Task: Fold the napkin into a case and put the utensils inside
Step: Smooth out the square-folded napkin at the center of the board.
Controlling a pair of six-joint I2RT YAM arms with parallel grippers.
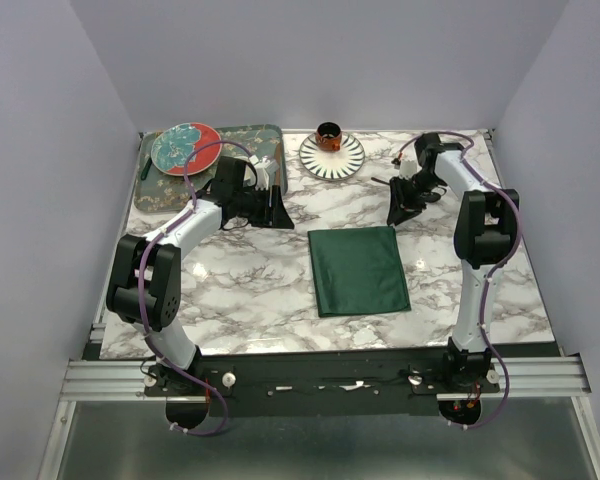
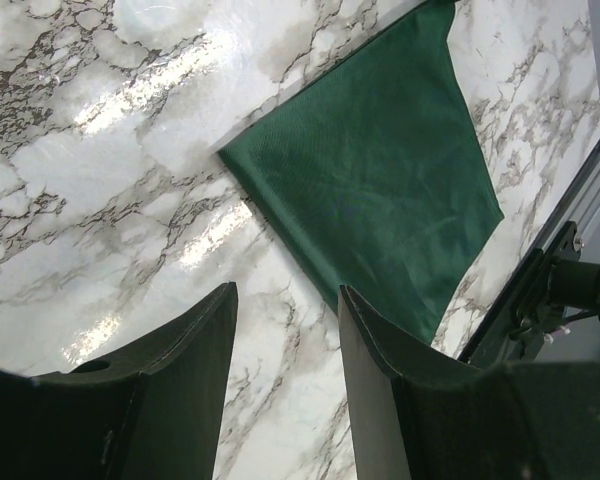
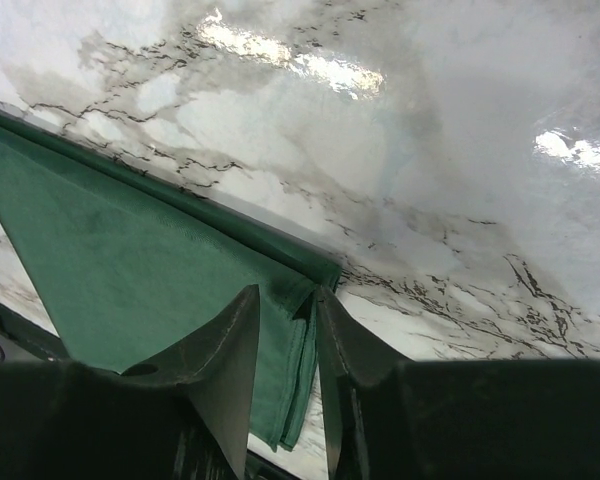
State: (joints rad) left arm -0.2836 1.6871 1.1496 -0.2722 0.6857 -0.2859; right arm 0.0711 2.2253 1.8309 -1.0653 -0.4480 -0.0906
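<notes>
On the left, a round red and teal plate (image 1: 185,147) is sitting on a flowery green tray (image 1: 268,133). The left hand (image 2: 286,330) is hanging over the white marble counter (image 1: 240,290) near that tray. Its two dark fingers are standing wide apart with nothing between them.

In the middle, the dark green, slightly shiny cloth napkin (image 1: 358,270) is lying flat on the counter, well apart from the dishes. It is looking soft, thin and very light. It will likely flop and bend wherever it is lifted, and it may slide on the smooth stone. It is not going to break. A corner or an edge, pinched low against the counter, is probably the best place to take hold.

On the right, the right hand (image 3: 287,295) is pointing at the napkin's far right corner. There is only a small gap between its fingers, and they are not looking pinched onto the cloth. That corner is showing two layers.

The counter is looking hard, glossy and flat, with free room all around the napkin. Pale purple walls (image 1: 40,150) are standing on three sides.
</notes>
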